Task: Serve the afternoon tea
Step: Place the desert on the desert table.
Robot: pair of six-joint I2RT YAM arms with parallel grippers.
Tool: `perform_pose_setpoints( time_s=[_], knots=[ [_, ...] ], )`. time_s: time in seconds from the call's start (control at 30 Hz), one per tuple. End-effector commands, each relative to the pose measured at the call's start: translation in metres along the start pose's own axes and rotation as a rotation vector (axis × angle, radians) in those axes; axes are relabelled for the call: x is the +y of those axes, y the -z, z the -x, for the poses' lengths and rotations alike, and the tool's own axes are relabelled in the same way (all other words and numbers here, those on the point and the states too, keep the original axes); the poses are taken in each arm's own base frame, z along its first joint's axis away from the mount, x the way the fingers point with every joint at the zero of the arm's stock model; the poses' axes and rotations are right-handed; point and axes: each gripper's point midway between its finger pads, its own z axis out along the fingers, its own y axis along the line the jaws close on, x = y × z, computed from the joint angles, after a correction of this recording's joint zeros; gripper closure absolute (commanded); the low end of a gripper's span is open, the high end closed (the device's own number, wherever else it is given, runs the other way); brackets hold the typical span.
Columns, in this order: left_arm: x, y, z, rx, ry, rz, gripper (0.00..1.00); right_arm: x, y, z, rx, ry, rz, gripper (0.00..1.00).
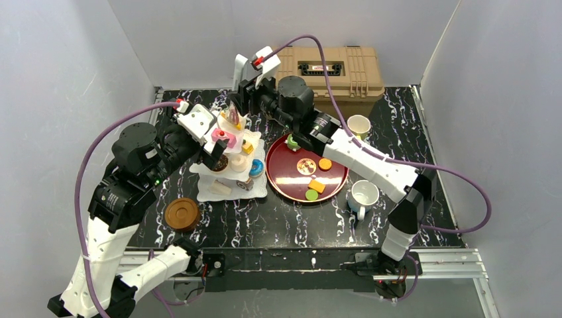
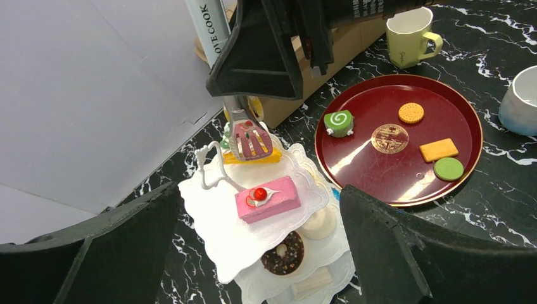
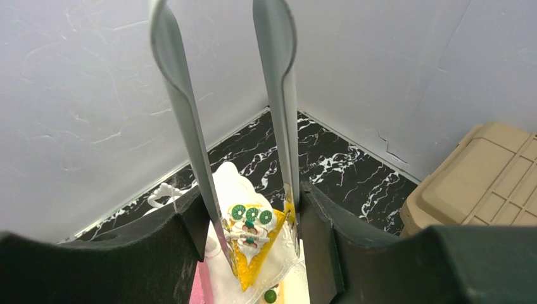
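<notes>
My right gripper is shut on a pair of metal tongs. The tongs' blades stand on either side of a yellow cake slice that rests on the top tier of the white stand. The left blade touches the slice. My left gripper hangs open above the stand, with nothing between its fingers. A pink cake lies on the top tier beside the yellow slice. A chocolate donut sits one tier lower. The green roll stands on the dark red tray.
The tray also holds a round biscuit, an orange biscuit and a green disc. A cream-yellow mug and a white mug stand right of it. A brown coaster lies front left, a tan case at the back.
</notes>
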Motion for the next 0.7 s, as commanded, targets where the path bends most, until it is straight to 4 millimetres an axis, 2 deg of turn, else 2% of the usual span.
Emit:
perform_pose_setpoints(
  time_s=[0.0,0.13,0.27,0.37,0.5,0.67],
  knots=[
    [0.002,0.004,0.005,-0.023,0.002,0.011,0.06,0.003,0.018,0.054,-0.151,-0.013,0.006,0.41],
    [0.004,0.003,0.005,-0.021,0.0,0.019,0.05,0.002,0.019,0.056,-0.156,-0.017,0.0,0.41],
    [0.01,-0.003,0.002,0.001,-0.008,0.046,0.04,-0.001,0.029,0.066,-0.177,-0.011,-0.013,0.41],
    [0.024,-0.008,-0.001,0.036,-0.015,0.117,0.04,-0.007,0.039,0.072,-0.182,0.002,-0.035,0.41],
    [0.039,-0.02,0.002,0.07,-0.05,0.168,0.02,-0.028,0.063,0.076,-0.188,0.014,-0.104,0.41],
    [0.048,-0.042,0.008,0.095,-0.09,0.168,0.02,-0.053,0.093,0.07,-0.184,0.009,-0.175,0.4]
  ],
)
